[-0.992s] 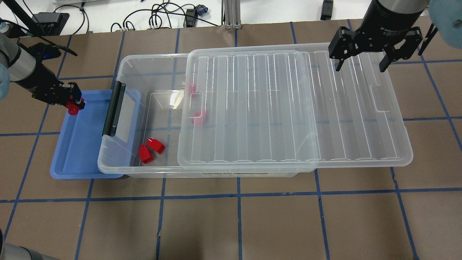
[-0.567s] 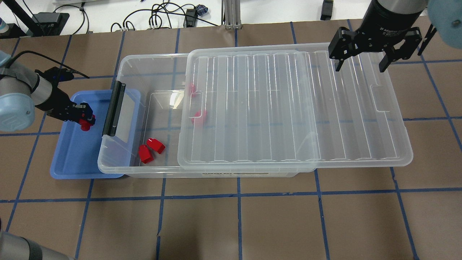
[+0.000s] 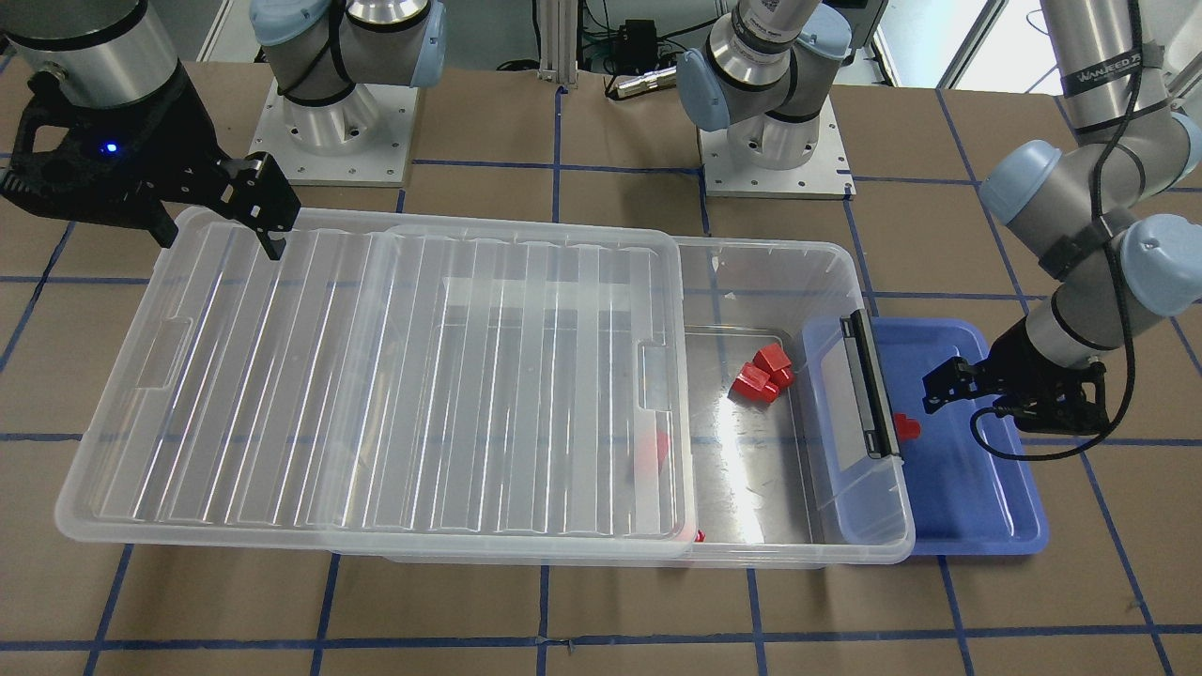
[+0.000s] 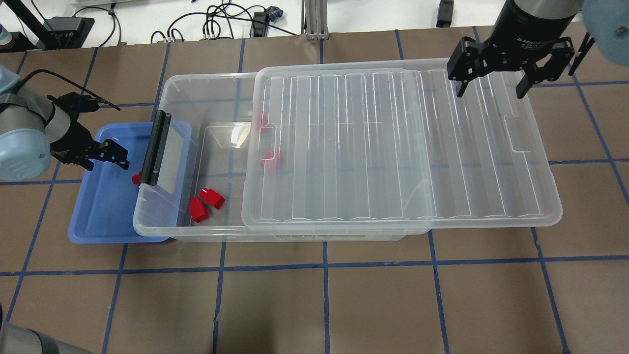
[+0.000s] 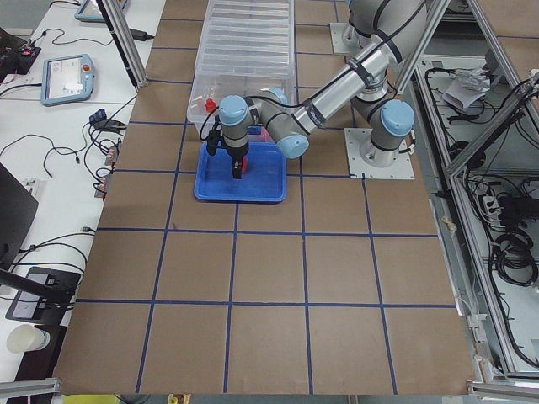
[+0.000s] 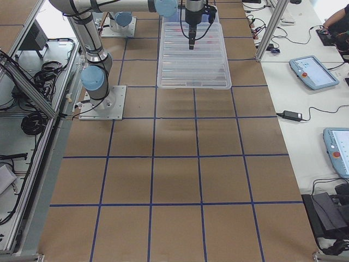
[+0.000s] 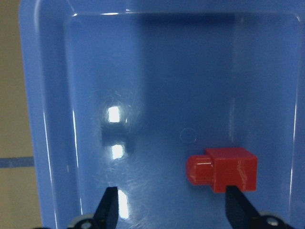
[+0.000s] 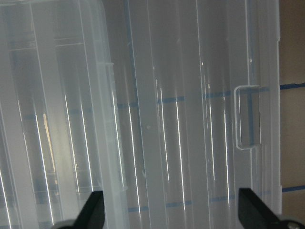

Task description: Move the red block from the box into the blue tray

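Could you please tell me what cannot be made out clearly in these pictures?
Overhead view: the ribbed lid blurs the blocks beneath it; their number is unclear.
Overhead view: the black latch of the box partly hides the red block in the blue tray.
Left wrist view: the bottom edge cuts off the jaws of the left gripper.

Bright even light, with glare spots on the blue tray [image 7: 157,76].

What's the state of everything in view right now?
red block: lying loose, ungripped
blue tray: holds that one block
box: uncovered at the latch end, spare blocks inside
lid: slid partway off
left gripper: open, over the tray
right gripper: open, over the lid
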### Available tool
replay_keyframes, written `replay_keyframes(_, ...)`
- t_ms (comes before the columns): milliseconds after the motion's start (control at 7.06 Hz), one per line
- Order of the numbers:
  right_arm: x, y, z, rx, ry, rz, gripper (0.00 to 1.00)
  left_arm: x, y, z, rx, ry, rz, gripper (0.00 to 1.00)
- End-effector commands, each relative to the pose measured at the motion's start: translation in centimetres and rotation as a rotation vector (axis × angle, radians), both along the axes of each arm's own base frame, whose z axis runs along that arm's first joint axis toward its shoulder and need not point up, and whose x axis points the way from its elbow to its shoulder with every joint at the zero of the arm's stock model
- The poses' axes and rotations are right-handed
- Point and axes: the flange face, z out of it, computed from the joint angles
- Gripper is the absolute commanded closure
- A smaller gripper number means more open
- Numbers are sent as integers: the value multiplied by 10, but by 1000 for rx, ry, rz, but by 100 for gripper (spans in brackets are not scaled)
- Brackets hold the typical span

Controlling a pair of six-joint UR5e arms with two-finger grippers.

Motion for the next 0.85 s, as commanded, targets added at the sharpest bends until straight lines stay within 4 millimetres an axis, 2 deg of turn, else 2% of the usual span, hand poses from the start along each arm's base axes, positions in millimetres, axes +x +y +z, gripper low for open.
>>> replay_keyframes(0, 0, 0, 0, -1, 1, -1, 0, -21, -11, 70, 21, 5, -28, 0)
replay_keyframes(142, 0, 0, 0, 0, -1, 0, 0, -38, -18, 114, 78, 28, -28, 0)
replay_keyframes(283, 0, 0, 0, -1, 1, 0, 0, -65, -24, 147, 95, 29, -7, 0)
replay_keyframes(567, -9, -2, -2, 10, 1, -5, 0, -168, -11, 206, 33, -10, 21, 0)
replay_keyframes(708, -16, -3, -1, 6, 1, -15, 0, -198, 7, 236, -16, -81, 10, 0)
